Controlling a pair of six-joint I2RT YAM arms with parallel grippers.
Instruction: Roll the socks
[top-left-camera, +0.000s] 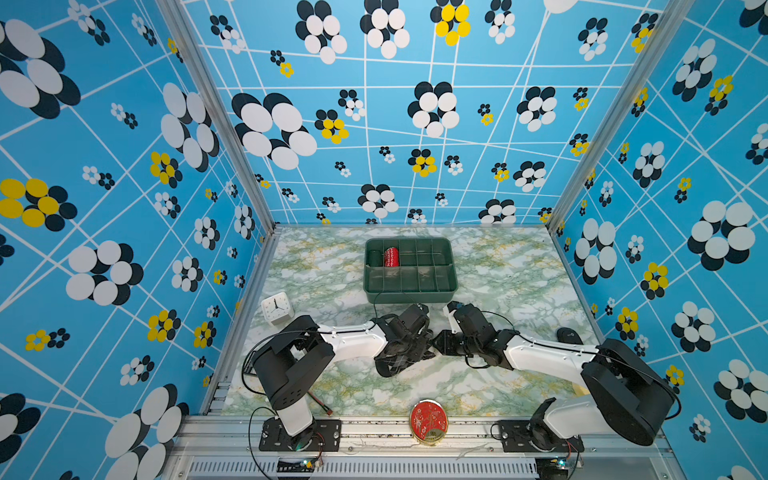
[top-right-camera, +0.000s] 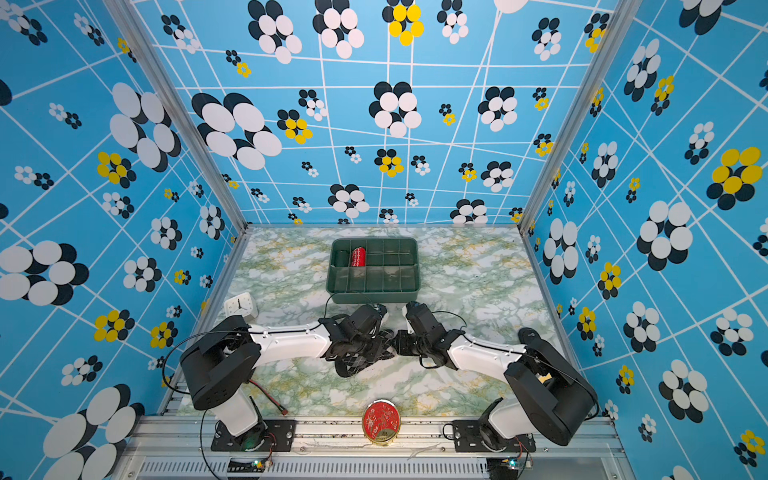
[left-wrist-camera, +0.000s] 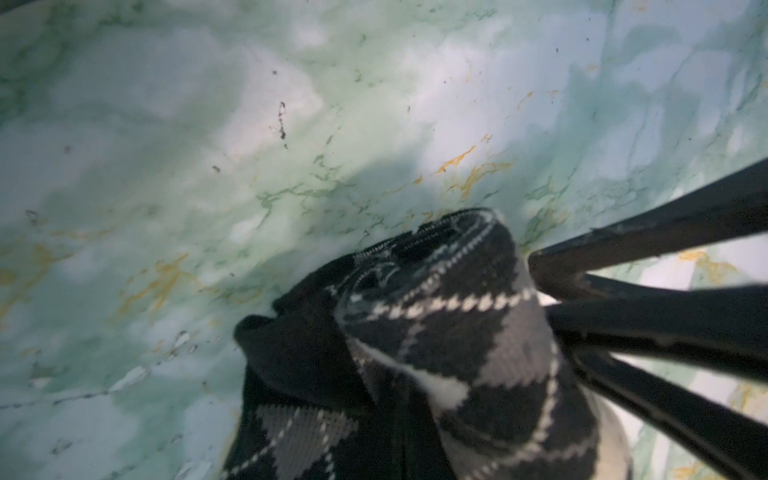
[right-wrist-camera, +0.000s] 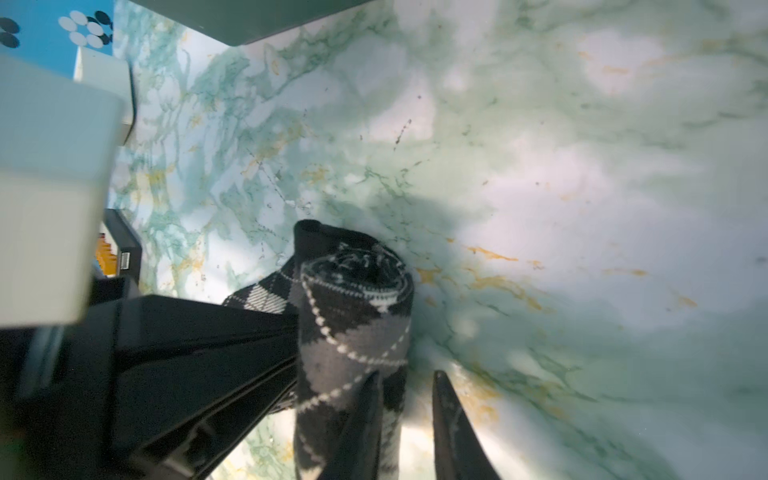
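Partly rolled black fabric socks with grey-white argyle diamonds (right-wrist-camera: 353, 332) sit lower centre in both top views between the arms. The roll's long axis runs along the slightly parted right gripper (right-wrist-camera: 407, 376), one finger on it, and the closed left gripper (right-wrist-camera: 286, 340) butts its side.

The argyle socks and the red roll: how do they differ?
The argyle socks are black with grey diamonds; the red roll has white zigzags. The argyle socks lie on the marble table, the red roll in a back compartment of the green tray. The argyle socks trail a loose end; the red roll looks finished. Both seem to be rolled fabric.
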